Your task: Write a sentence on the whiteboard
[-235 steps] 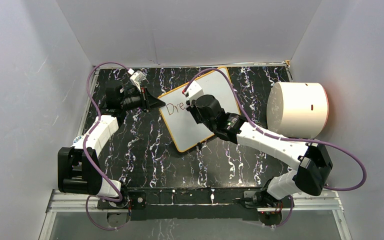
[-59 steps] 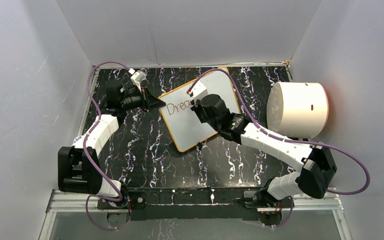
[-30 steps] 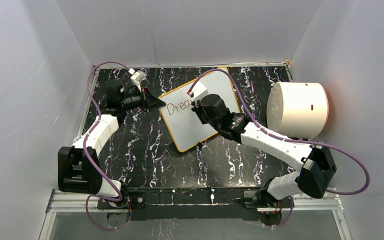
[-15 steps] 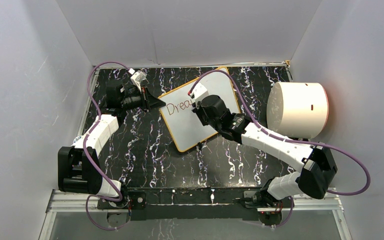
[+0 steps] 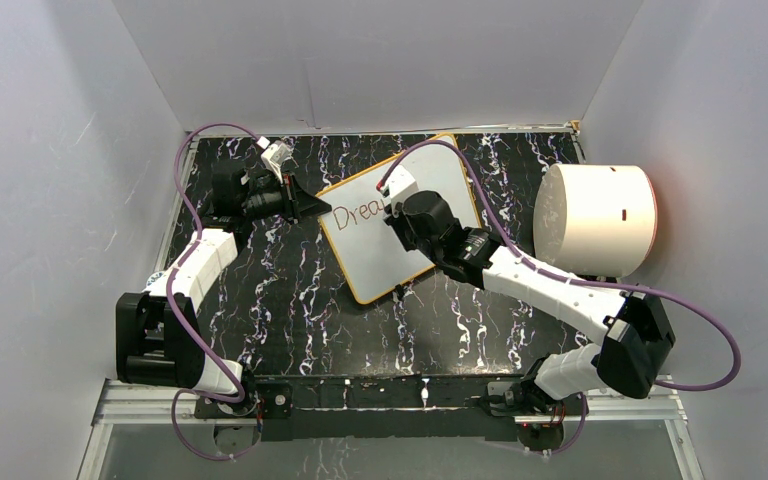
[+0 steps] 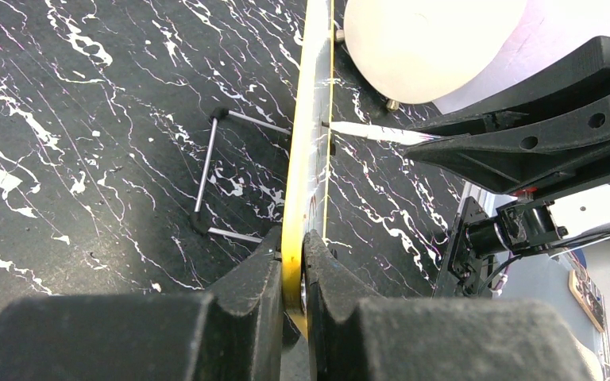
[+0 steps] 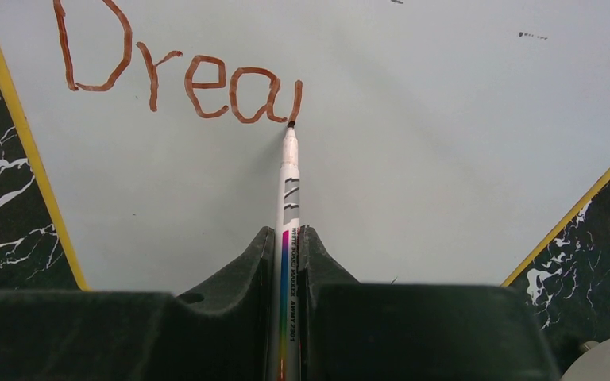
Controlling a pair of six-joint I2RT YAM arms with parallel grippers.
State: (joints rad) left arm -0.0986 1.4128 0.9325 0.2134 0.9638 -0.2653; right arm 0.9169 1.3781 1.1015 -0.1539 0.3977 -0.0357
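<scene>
As we look down from above, the whiteboard (image 5: 372, 262) sits slantwise on the black marbled table (image 5: 280, 300), just left of the big white cylinder (image 5: 595, 220) and apart from it. The left gripper (image 6: 292, 255) is at the board corner farthest from the cylinder. Its two dark fingers are pressed together on the yellow rim, so the board is pinched edge-on between them. The right gripper (image 7: 287, 238) hangs over the board's middle, nearer the cylinder than the left one. Its jaws are clamped on a slim white marker (image 7: 288, 178) with a rainbow stripe. The marker's dark tip touches the white surface at the foot of the final letter. Brown handwritten letters (image 5: 351, 214) read "Drea", running from the pinched corner toward the cylinder.
</scene>
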